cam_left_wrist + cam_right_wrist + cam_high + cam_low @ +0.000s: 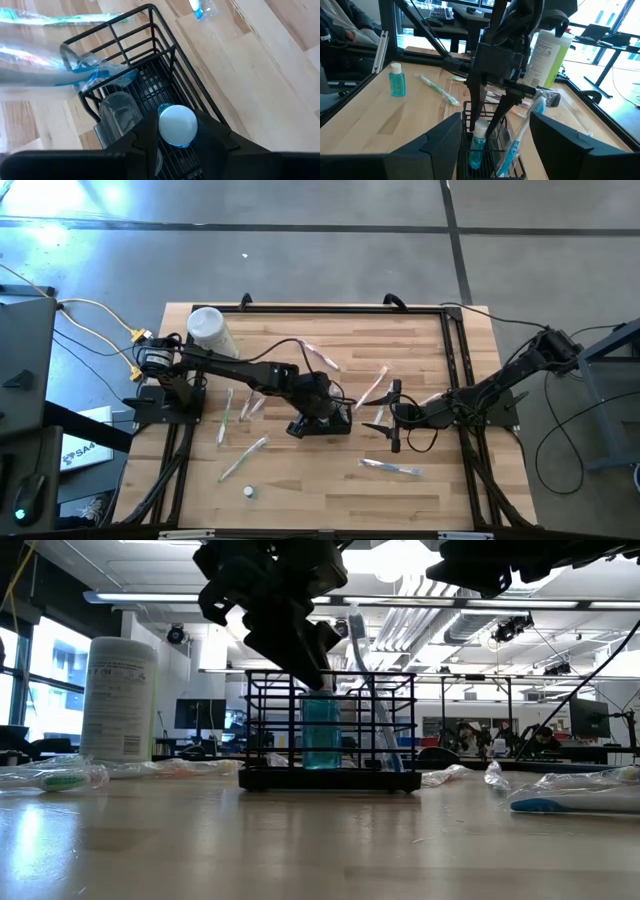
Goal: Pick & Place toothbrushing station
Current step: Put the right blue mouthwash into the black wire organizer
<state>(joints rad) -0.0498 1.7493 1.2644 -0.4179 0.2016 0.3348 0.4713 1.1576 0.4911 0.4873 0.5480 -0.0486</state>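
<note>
From the low view, nearest me on the counter [300, 480] lies a wrapped toothbrush [570, 802] at the right and another wrapped brush [55, 778] at the left. Behind them, mid-counter, stands the station [330, 730], a black wire rack, upright. Inside it I see a blue bottle [321, 730] with a white cap and a bagged brush [372, 690] leaning against the rack's right side.

My left claw [318, 665] reaches down into the rack from above. In the right wrist view its two fingers [476, 107] straddle the bottle's white cap, and in the left wrist view the cap [177, 125] sits between the fingertips. I read it as clamped on the bottle, which rests upright in a middle compartment, next to a clear cup [120, 112].

My right claw [393, 416] hovers just beside the rack on its right, jaws spread wide, holding nothing.

Farther back at the left stands a white canister [120, 698]. Loose wrapped brushes lie scattered around the rack in the high view. A second small blue bottle [397, 80] stands alone near the counter's edge, well apart from the rack.
</note>
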